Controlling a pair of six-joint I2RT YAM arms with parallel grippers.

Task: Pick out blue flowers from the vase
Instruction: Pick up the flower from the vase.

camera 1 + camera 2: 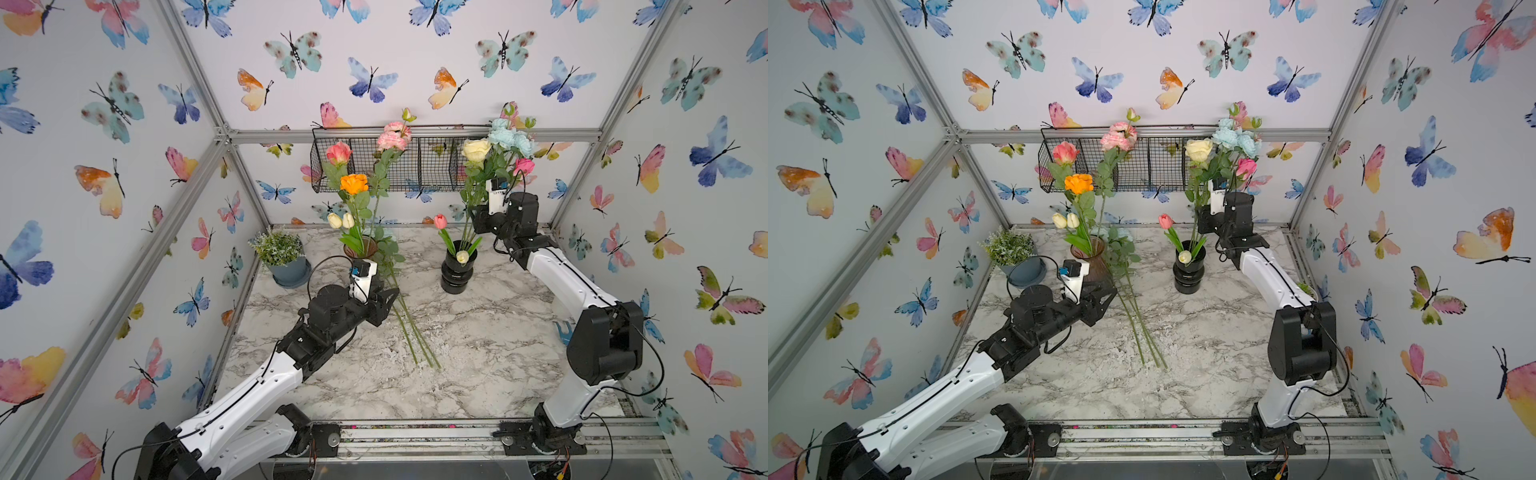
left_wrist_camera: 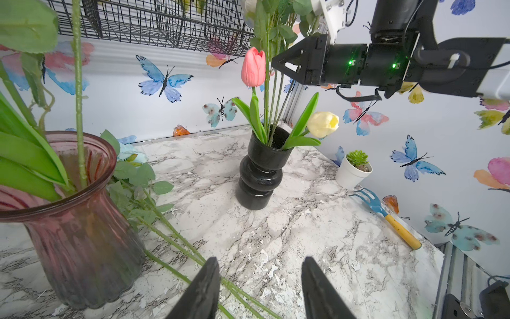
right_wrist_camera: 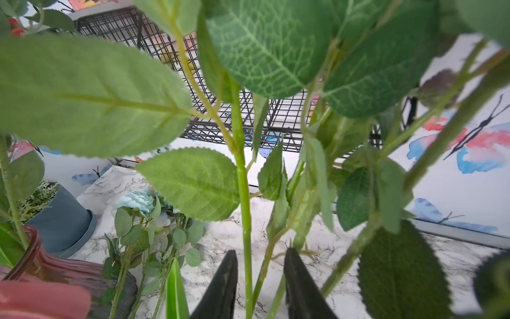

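Pale blue flowers stand high in the black vase, beside a cream rose and a pink rose. My right gripper is above that vase, part open around a bundle of green stems; leaves hide which blooms they carry. More blue flowers lie on the table, stems pointing forward and blooms behind the pink glass vase. My left gripper hangs open well above those lying stems, holding nothing.
The pink glass vase holds an orange rose, pink blooms and white tulips. A potted plant stands at back left. A wire basket hangs on the back wall. A small white pot and a blue rake sit at the right edge.
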